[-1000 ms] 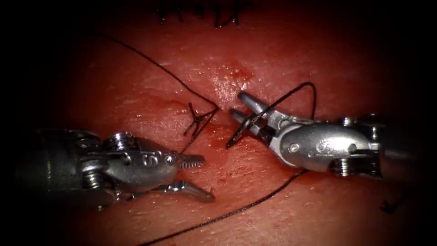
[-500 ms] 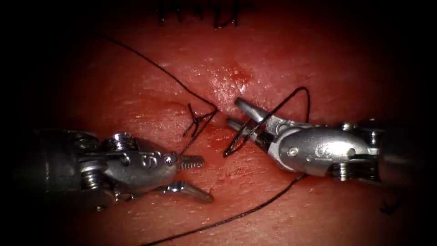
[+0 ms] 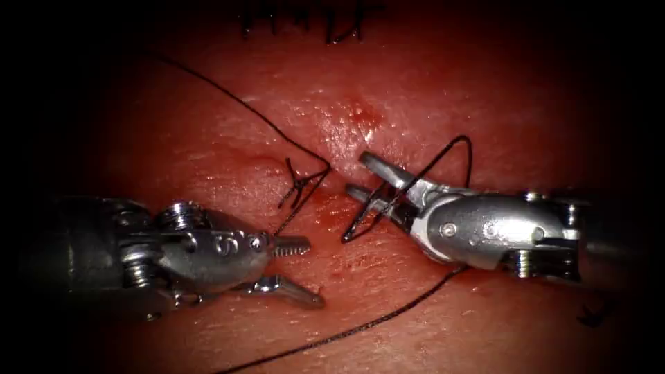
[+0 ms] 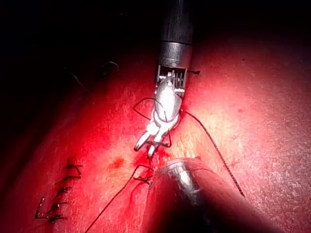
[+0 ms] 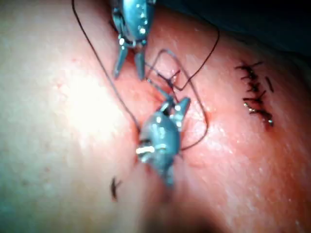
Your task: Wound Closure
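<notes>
On the tissue [image 3: 208, 145], a knotted stitch [image 3: 301, 181] with short tails lies between the two tools. My left tool [image 3: 314, 271] sits low on the left with its jaws open and holds nothing. A strand runs from the knot toward its upper jaw. My right tool [image 3: 357, 174] comes in from the right, jaws open just right of the knot. A loop of thread [image 3: 457, 140] is wound across its jaws; nothing is clamped. In the right wrist view the right tool [image 5: 175, 103] carries the same loop, and the left tool [image 5: 129, 74] is open.
One long thread [image 3: 228, 93] runs from the upper left down to the knot. Another strand [image 3: 360, 325] trails from under the right tool toward the lower edge. Finished stitches [image 3: 305, 21] lie further up the cut; finished stitches [image 5: 255, 92] also appear in the right wrist view.
The right tool has shifted slightly down and left, keeping the thread loop across its open jaws. The left tool has stayed still.
</notes>
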